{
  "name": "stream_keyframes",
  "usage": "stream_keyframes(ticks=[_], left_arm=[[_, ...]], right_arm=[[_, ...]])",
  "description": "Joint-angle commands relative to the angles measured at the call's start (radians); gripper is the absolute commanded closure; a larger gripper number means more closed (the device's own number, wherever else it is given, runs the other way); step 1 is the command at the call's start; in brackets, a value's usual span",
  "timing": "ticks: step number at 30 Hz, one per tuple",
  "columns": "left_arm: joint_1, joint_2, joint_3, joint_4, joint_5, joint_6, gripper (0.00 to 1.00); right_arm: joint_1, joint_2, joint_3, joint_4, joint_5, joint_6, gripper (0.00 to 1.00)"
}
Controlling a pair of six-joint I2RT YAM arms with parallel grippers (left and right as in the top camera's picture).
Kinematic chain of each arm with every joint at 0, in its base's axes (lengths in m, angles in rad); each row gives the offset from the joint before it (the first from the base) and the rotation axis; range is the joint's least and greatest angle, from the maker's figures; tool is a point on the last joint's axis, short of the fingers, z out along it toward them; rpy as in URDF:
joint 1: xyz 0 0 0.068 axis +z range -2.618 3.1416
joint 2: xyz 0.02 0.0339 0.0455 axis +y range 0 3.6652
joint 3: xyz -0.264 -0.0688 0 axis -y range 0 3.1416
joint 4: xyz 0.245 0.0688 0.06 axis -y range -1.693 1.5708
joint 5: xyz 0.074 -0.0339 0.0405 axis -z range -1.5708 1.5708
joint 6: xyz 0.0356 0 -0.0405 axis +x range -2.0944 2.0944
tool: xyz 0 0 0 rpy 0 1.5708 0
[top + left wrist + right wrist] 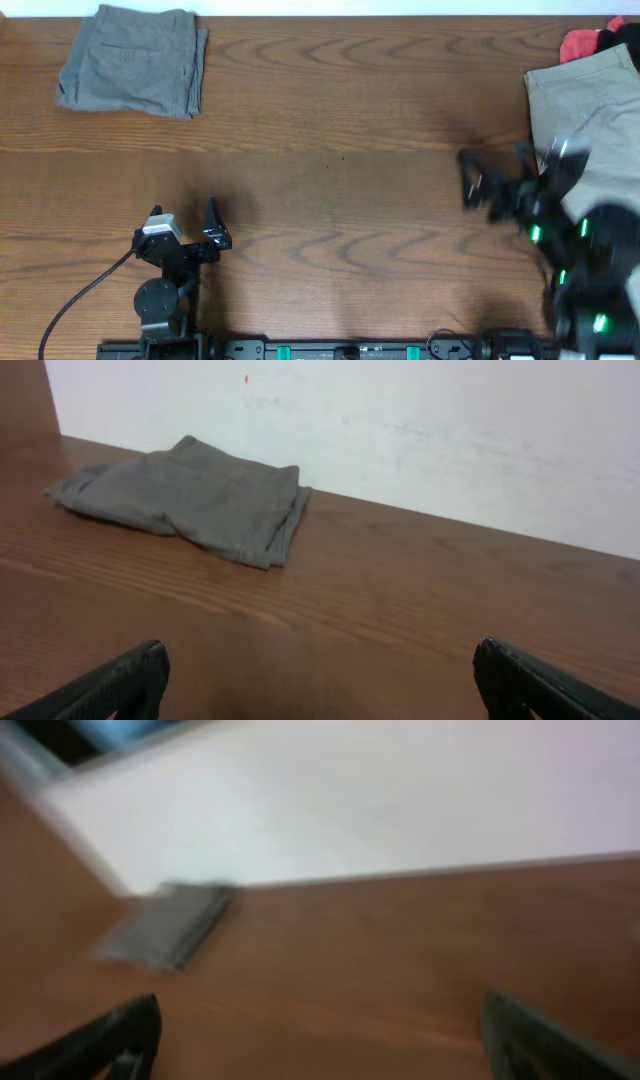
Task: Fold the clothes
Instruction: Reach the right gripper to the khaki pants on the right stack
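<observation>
A folded grey garment (132,60) lies at the table's far left corner; it also shows in the left wrist view (190,497) and, blurred, in the right wrist view (165,923). A beige garment (590,120) lies unfolded at the right edge, with a red garment (582,42) and a dark one behind it. My left gripper (185,222) is open and empty near the front left; its fingers show wide apart in its wrist view (320,680). My right gripper (495,178) is open and empty, blurred, over bare wood just left of the beige garment (320,1035).
A black cable (75,300) runs from the left arm toward the front left edge. A white wall (420,430) stands behind the table's far edge. Bare wood table (340,150) lies between the two piles.
</observation>
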State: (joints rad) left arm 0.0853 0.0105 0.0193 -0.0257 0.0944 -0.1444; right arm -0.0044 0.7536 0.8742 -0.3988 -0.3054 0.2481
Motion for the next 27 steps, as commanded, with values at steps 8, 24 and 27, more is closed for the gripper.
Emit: stream_keyframes(ticks=[8, 24, 27], left_arm=[[0.006, -0.006, -0.015, -0.036, 0.017, 0.016, 0.02], [0.006, -0.006, -0.015, -0.036, 0.017, 0.016, 0.02], [0.006, -0.006, -0.015, -0.036, 0.017, 0.016, 0.02]], right_arm=[[-0.01, 0.755, 0.698, -0.367, 0.558, -0.215, 0.01], [-0.076, 1.375, 1.02, -0.379, 0.842, -0.499, 0.04], [-0.086, 1.452, 1.04, -0.35, 0.905, -0.552, 0.04]])
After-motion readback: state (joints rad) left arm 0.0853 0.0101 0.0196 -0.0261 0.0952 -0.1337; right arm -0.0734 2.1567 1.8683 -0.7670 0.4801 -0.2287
